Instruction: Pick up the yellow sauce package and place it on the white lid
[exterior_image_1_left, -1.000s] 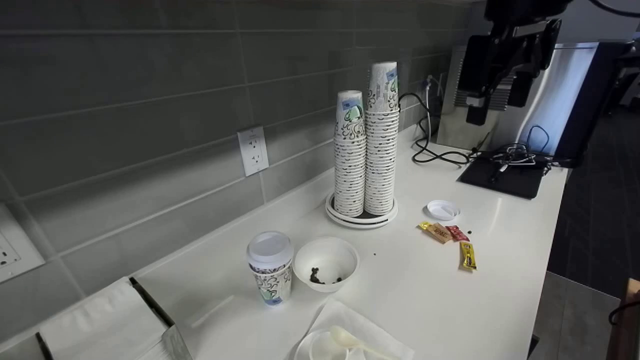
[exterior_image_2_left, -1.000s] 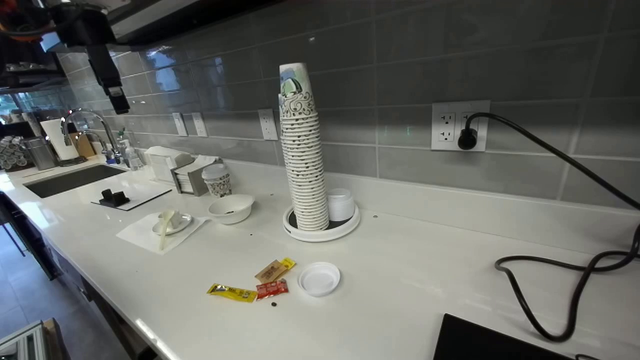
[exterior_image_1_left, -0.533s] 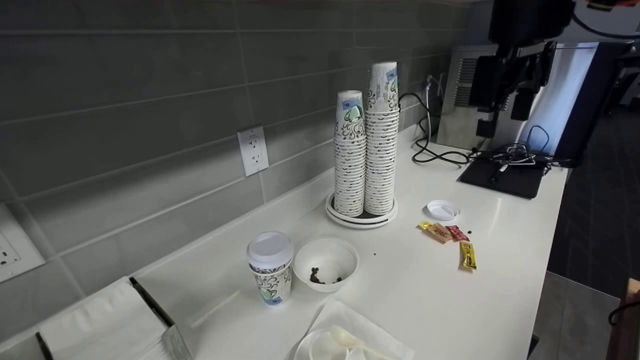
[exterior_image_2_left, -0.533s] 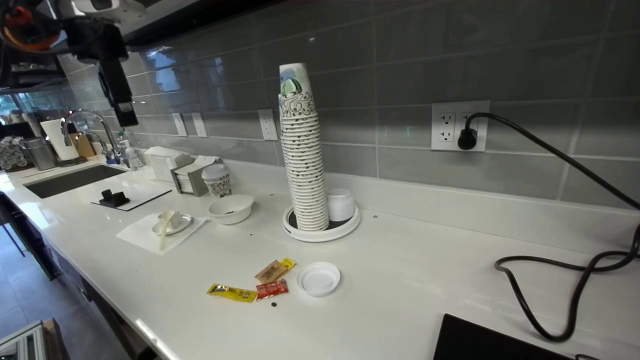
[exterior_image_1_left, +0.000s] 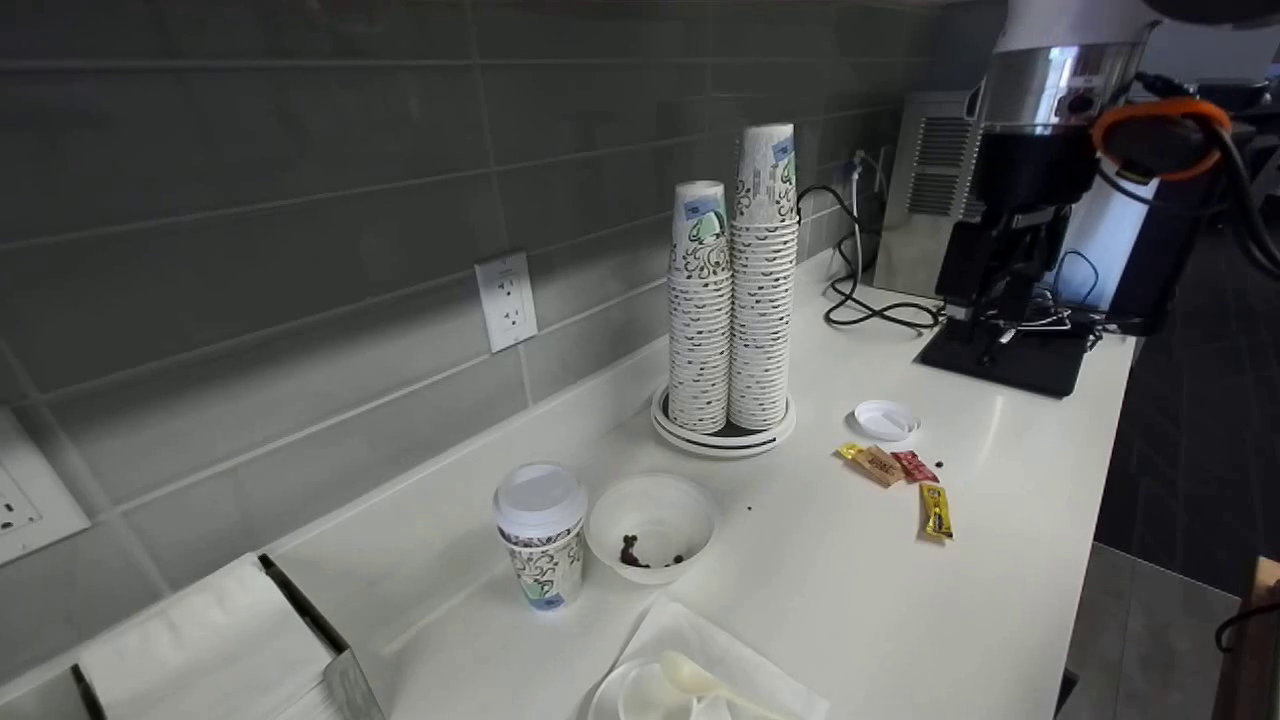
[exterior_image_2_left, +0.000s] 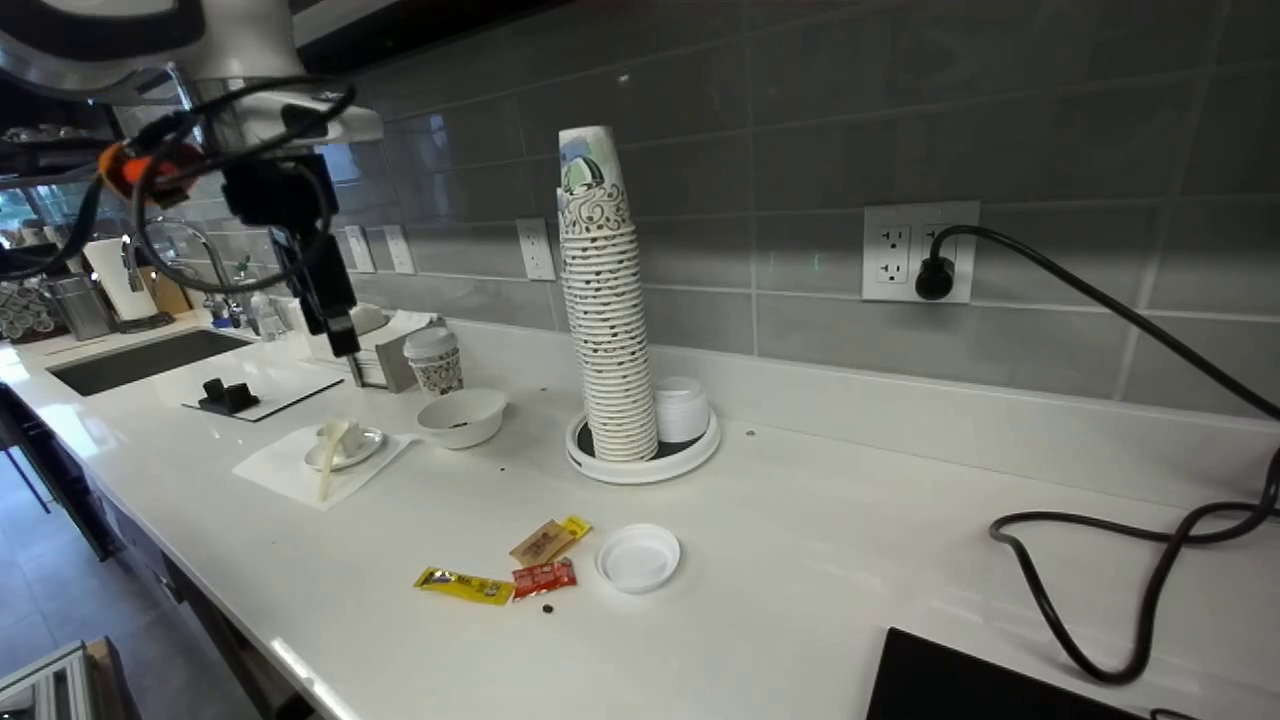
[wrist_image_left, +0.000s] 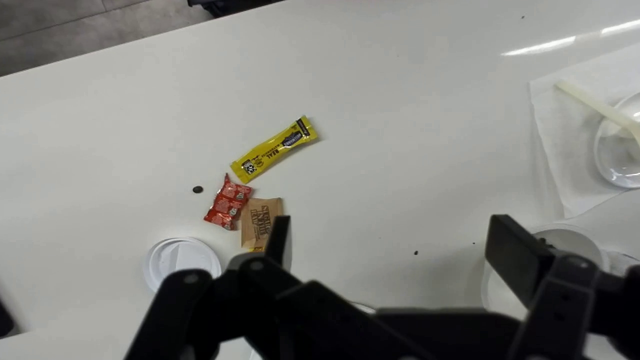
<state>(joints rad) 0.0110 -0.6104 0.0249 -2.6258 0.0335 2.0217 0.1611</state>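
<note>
The yellow sauce package is a long yellow sachet with dark print, lying flat on the counter (exterior_image_1_left: 936, 512) (exterior_image_2_left: 465, 586) (wrist_image_left: 274, 150). The white lid (exterior_image_1_left: 886, 420) (exterior_image_2_left: 638, 560) (wrist_image_left: 182, 257) lies flat close by, with the red and brown packets between them. My gripper (exterior_image_1_left: 985, 315) (exterior_image_2_left: 343, 340) (wrist_image_left: 392, 235) is open and empty, well above the counter. In the wrist view the sachet is up and left of the fingers, and the left finger partly covers the brown packet.
A red packet (exterior_image_2_left: 545, 578) and a brown packet (exterior_image_2_left: 543, 543) over another yellow one (exterior_image_2_left: 576, 526) lie beside the lid. Tall cup stacks (exterior_image_1_left: 760, 320) stand on a round tray (exterior_image_2_left: 640, 475). A white bowl (exterior_image_1_left: 655, 520), a lidded cup (exterior_image_1_left: 542, 540) and a napkin with spoon (wrist_image_left: 560, 130) are nearby.
The arm and gripper have come down, moving rightward in an exterior view. The gripper stays open. The packets and the lid have not moved.
</note>
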